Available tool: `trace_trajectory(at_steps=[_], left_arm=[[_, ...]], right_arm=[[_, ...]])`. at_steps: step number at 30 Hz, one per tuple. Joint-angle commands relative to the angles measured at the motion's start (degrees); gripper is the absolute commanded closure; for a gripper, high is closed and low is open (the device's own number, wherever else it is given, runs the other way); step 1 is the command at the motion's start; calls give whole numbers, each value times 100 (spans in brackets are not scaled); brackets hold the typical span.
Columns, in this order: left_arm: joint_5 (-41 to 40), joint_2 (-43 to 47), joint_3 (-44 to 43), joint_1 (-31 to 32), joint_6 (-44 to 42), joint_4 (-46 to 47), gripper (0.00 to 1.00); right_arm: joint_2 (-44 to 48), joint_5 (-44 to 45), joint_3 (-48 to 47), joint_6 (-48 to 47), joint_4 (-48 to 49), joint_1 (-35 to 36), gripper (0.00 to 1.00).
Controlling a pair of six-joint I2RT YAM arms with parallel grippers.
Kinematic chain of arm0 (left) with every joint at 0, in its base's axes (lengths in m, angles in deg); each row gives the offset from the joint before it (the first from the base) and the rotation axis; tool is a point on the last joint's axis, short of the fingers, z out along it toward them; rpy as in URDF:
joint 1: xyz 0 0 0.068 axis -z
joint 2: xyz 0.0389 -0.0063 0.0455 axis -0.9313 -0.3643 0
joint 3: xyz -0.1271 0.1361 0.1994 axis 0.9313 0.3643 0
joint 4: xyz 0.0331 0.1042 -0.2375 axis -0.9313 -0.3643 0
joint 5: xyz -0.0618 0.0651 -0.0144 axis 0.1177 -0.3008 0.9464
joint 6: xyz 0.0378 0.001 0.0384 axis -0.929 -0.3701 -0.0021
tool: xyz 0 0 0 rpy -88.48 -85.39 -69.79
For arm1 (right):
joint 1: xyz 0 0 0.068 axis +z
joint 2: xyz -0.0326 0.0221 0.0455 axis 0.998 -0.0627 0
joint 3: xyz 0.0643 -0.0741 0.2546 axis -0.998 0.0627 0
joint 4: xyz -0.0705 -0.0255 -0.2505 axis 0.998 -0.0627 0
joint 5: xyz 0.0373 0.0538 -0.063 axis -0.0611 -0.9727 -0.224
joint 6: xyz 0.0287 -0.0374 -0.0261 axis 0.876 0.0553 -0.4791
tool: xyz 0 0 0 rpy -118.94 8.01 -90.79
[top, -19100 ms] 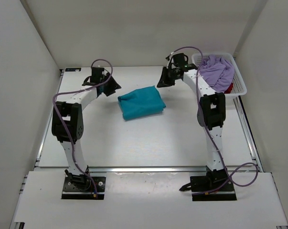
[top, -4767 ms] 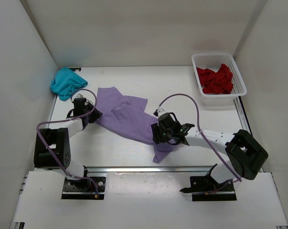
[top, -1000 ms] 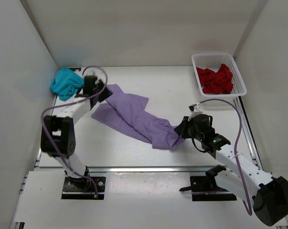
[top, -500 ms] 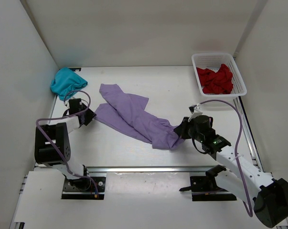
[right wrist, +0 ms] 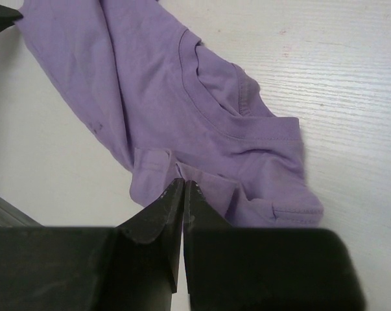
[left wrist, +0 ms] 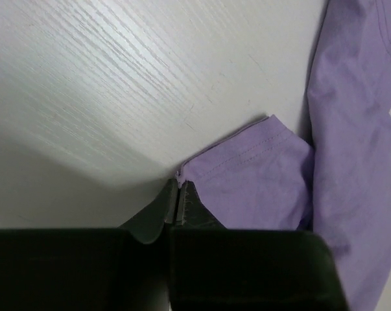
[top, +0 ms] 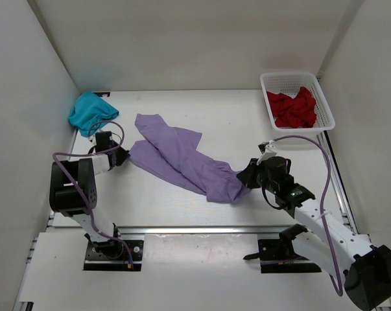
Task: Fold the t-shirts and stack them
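Note:
The lavender t-shirt [top: 182,159] lies stretched diagonally across the table. My left gripper [top: 125,155] is shut, and a corner of the lavender t-shirt [left wrist: 260,175] is pinched between its tips [left wrist: 179,183]. My right gripper [top: 246,176] is shut on the opposite, bunched end, where a fold of the lavender t-shirt [right wrist: 201,110] near the collar runs into its tips [right wrist: 183,183]. The teal t-shirt [top: 90,111] sits crumpled in the far left corner. The red t-shirt [top: 292,109] lies in the white basket [top: 297,74] at the far right.
White walls close in the table on the left, back and right. A metal rail [top: 201,228] runs along the near edge in front of both arm bases. The left arm's purple cable [top: 85,155] loops over the table near the teal t-shirt.
My left gripper came back from beside the teal t-shirt to the lavender t-shirt's left corner and shut on it. The right arm and its end of the shirt moved too.

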Motion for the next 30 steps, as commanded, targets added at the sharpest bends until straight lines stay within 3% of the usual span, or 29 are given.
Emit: trace_trajectory(at_steps=[1, 8, 15, 18, 22, 25, 28, 30], left_arm=[[61, 362, -107, 44, -30, -16, 100], [289, 1469, -572, 666, -337, -455, 100], [746, 2760, -1873, 1073, -777, -1773, 100], [1097, 3358, -2242, 592, -550, -1853, 100], [2027, 3572, -2864, -761, -66, -1765, 100], [1952, 3335, -3717, -835, -249, -2317, 100], [2127, 3334, -3790, -940, -31, -2162, 100], [2066, 3264, -3624, -958, -39, -2082, 99]], right_arm=[[134, -29, -36, 79, 101, -101, 100], [633, 436, -501, 176, -451, -75, 100], [1092, 1595, -2642, -324, -1603, 118, 100], [908, 2499, -3741, -666, -2174, 538, 100], [120, 3853, -5813, -1413, -2798, 1303, 100], [-541, 4338, -6950, -1984, -2713, 1751, 100], [-1069, 4226, -7182, -2434, -2292, 1964, 100], [-1621, 3245, -7461, -2287, -2377, 925, 100]])
